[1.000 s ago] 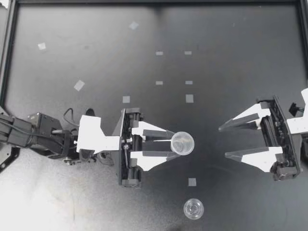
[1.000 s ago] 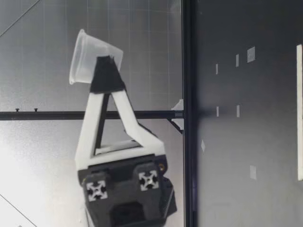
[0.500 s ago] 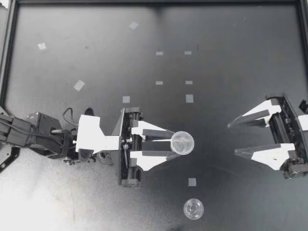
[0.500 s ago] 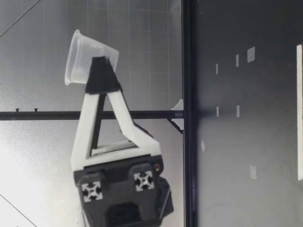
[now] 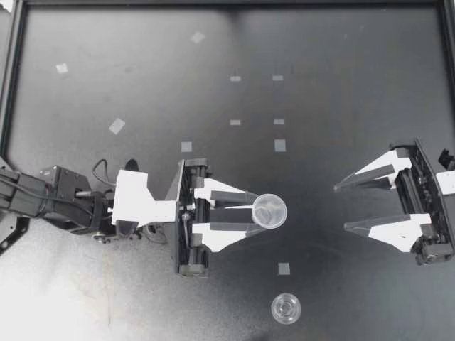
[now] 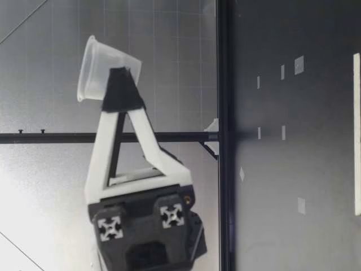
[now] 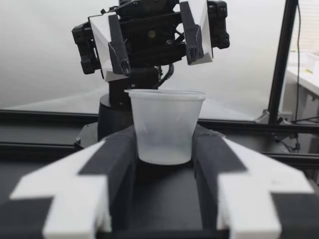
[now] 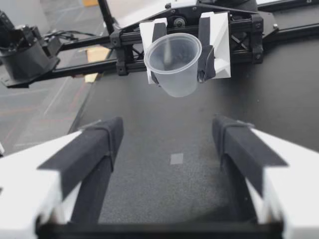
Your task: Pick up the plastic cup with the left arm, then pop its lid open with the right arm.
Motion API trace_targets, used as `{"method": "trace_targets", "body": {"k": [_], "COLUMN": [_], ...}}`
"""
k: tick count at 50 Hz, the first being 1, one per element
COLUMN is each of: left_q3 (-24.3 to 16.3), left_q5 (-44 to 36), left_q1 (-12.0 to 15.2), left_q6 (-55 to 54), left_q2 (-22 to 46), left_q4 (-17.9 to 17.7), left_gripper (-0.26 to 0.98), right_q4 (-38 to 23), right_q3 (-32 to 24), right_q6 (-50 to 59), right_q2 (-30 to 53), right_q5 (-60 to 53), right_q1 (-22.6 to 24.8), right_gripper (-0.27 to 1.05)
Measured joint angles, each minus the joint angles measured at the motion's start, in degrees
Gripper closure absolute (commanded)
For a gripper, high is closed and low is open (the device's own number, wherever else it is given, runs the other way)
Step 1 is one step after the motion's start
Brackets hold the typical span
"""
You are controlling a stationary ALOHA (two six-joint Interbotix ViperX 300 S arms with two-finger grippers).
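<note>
Overhead, the black table (image 5: 341,85) carries small pale tape squares (image 5: 280,145) scattered across its middle, and a dark frame (image 5: 14,71) borders it. From table height a pale gridded wall (image 6: 169,45) shows behind the far rail.

The left gripper (image 5: 254,212) reaches in level from its side toward the table's centre, pinching a clear plastic cup (image 5: 270,211) between both fingers. The cup is held well above the surface, mouth up and tilted slightly, as the table-height view shows. A second cup (image 5: 286,308), also clear, stands on the table nearer the front edge, apart from both arms, with one tape square between it and the held cup.

The right gripper (image 5: 341,207) faces the held cup from the opposite side, its fingers spread wide and holding nothing, with a clear gap of table between it and the cup.

Compared with a second ago, the right gripper has drawn back toward its own edge, while the left gripper has held the cup at the same height. Over the last half second hardly anything has shifted.
</note>
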Motion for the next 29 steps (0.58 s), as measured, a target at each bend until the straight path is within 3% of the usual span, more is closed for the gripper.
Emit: {"method": "trace_targets", "body": {"k": [29], "left_q3": [0.0], "left_q5": [0.0], "left_q1": [0.0], "left_q6": [0.09], "left_q2": [0.0], "left_q4": [0.0], "left_gripper": [0.68], "right_q4": [0.0], "right_q3": [0.0], "right_q6": [0.0], "right_q2": [0.44], "right_q5": [0.09], "right_q1": [0.0], "right_gripper": [0.07]}}
